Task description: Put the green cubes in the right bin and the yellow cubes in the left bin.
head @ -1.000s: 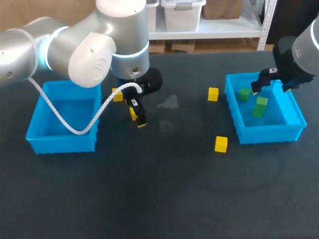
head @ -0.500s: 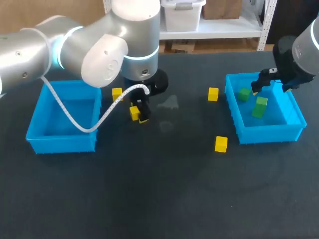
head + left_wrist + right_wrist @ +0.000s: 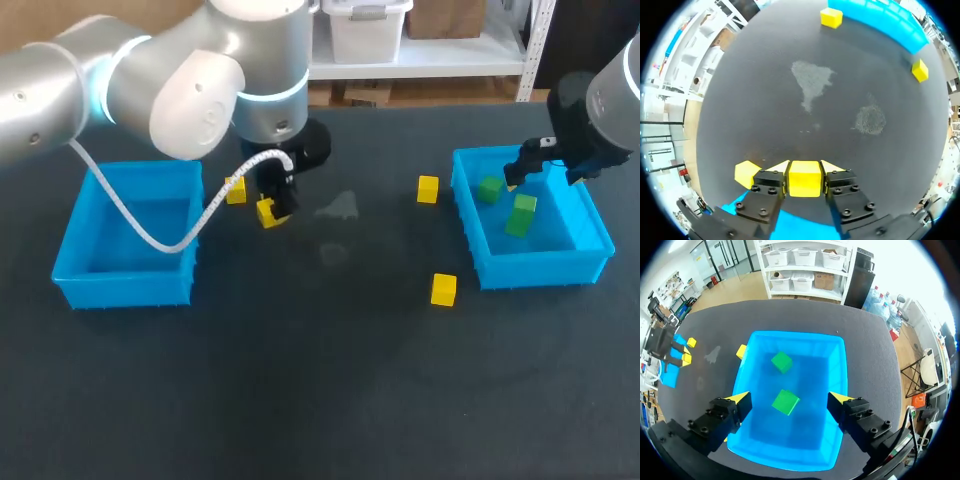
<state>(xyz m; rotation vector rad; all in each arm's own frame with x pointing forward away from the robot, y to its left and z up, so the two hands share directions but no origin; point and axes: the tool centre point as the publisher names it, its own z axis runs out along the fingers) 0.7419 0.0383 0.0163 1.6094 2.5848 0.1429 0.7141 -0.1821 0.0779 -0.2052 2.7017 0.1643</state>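
My left hand (image 3: 805, 171) grips a yellow cube (image 3: 804, 179) near the left bin (image 3: 125, 283); my right hand (image 3: 790, 398) hangs open, well apart from that bin. Released short of its wall, the cube could land on the bench (image 3: 320, 380).

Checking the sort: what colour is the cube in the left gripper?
Yellow cube, clearest in the left wrist view.

Overhead, two wrists; right bin (image 3: 540, 268) shared
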